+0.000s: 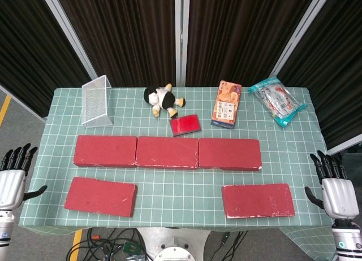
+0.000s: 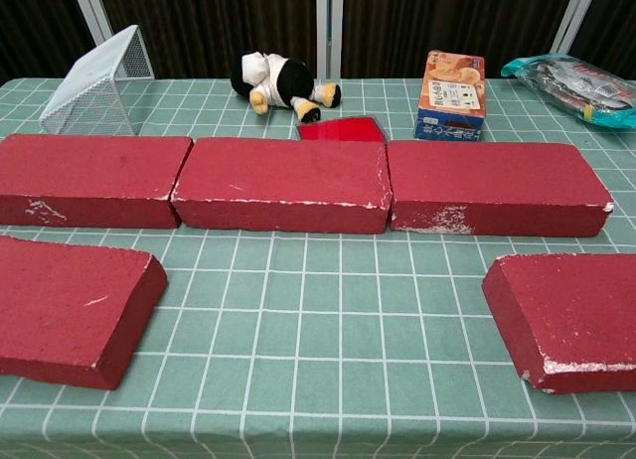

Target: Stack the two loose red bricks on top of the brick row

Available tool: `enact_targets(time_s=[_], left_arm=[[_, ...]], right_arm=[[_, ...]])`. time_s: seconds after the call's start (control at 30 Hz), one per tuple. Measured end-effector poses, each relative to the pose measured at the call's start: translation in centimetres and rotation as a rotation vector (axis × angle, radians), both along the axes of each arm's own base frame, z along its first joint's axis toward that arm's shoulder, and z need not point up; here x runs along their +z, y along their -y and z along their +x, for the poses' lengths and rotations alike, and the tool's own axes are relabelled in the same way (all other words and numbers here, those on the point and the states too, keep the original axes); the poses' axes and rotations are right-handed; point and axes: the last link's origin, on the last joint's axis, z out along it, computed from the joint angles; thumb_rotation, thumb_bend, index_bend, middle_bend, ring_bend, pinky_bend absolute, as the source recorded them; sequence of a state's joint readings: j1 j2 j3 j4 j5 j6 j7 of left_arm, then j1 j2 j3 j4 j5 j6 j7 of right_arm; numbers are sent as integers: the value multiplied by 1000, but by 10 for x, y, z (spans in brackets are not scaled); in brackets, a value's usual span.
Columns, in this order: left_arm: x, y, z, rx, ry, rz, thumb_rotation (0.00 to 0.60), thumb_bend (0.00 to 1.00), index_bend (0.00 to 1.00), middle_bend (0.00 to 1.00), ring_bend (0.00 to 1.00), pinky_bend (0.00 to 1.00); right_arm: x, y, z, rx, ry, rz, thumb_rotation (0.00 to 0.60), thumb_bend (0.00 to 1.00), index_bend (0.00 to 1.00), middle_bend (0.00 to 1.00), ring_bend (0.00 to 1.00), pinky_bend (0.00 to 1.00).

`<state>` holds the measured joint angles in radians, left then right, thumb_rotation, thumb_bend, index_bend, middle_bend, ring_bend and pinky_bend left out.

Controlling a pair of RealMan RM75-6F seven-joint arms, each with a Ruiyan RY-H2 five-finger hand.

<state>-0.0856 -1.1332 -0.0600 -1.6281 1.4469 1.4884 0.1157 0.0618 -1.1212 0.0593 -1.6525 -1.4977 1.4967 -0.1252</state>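
Note:
A row of three red bricks [image 1: 167,152] lies end to end across the middle of the table; in the chest view the brick row [image 2: 288,184] spans the frame. One loose red brick [image 1: 100,196] lies near the front left, seen up close as the left loose brick [image 2: 70,310]. The other loose red brick [image 1: 258,200] lies at the front right, the right loose brick [image 2: 571,320]. My left hand [image 1: 12,179] hangs off the table's left edge, fingers spread, holding nothing. My right hand [image 1: 336,190] hangs off the right edge, likewise open. Neither hand shows in the chest view.
Behind the row sit a small red box [image 1: 185,125], a black-and-white plush toy [image 1: 162,99], an orange snack box [image 1: 227,103], a white wire basket [image 1: 96,101] and a snack bag [image 1: 277,100]. A green checked cloth [image 1: 181,185] covers the table.

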Motion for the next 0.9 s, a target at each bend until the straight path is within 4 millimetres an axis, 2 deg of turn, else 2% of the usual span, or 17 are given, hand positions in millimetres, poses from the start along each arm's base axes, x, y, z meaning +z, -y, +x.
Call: enact_targets(time_s=[0.3,0.5,0.73,0.9], left_arm=[[-1,3,3,-11,6,-15,600,0,73,7,0,45],[-9,8,11,-16,41,-99,600,0,73,7,0,45],[-29,14,29,-60,96,-244,600,0,70,7,0,45],[-51,11,44,-88,107,-373,600,0,64,7,0,45]], right_arm=[[0,1,-1,-8,7,4,600,221,0,0,0,0],[-1,4,-2,-9,12,5,600,221,0,0,0,0],[10,5,-4,-3,-5,2,600,218,0,0,0,0],[18,7,-1,7,-1,-22,600,218,0,0,0,0]])
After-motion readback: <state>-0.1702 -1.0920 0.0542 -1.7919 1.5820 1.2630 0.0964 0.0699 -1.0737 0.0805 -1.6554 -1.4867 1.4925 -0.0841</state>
